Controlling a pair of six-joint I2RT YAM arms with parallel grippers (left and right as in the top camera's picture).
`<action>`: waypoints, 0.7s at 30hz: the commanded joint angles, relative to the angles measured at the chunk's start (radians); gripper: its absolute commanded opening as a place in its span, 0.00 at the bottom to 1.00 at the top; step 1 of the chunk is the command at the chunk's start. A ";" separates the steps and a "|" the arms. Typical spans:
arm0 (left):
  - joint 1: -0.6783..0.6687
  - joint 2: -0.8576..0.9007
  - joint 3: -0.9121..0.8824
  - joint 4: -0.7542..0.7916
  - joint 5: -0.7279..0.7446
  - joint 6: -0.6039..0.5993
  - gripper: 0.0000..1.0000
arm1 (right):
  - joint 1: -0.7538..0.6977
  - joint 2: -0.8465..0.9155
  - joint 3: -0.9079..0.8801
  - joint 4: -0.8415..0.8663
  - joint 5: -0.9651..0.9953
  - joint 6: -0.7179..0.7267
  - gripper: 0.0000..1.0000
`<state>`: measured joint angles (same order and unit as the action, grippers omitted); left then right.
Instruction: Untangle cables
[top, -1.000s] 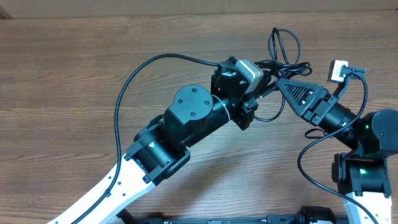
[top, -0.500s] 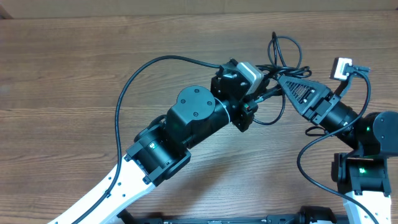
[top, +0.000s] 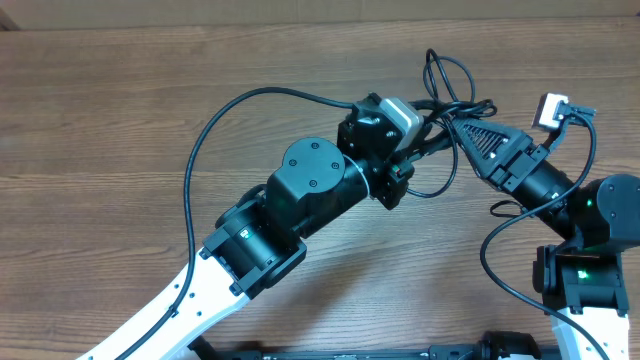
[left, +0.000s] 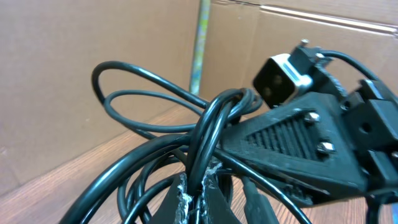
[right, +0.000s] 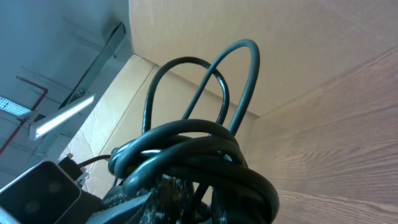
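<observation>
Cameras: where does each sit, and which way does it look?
Overhead: above the table, looking straight down; left arm and right arm meet at the cables.
Left wrist: on the left hand, looking along its fingers at the cables and the right hand.
Right wrist: on the right hand, looking over its fingers at the cables.
Both wrist views share the cables.

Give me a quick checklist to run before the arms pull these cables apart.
1. Left gripper shut on cables: ok.
2. Right gripper shut on cables: not ok, still part open.
3. Room between the grippers: not ok, they sit very close together.
4. Knot loosened: not ok, cords bunched tight at both grippers.
5. Plug ends located: cannot tell, none show.
</observation>
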<state>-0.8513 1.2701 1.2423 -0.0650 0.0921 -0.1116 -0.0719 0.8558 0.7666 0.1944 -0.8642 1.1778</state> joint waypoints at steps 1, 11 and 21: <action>-0.013 -0.041 0.024 0.032 0.108 0.053 0.04 | -0.002 -0.001 0.020 -0.004 0.005 0.008 0.18; -0.013 -0.035 0.024 0.074 0.111 0.058 0.04 | -0.002 0.000 0.020 -0.032 -0.092 0.008 0.15; -0.013 -0.020 0.024 0.086 -0.080 0.047 0.04 | -0.002 0.000 0.020 -0.032 -0.220 0.007 0.04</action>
<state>-0.8516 1.2701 1.2423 -0.0200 0.1081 -0.0700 -0.0746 0.8520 0.7666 0.1703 -0.9989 1.1862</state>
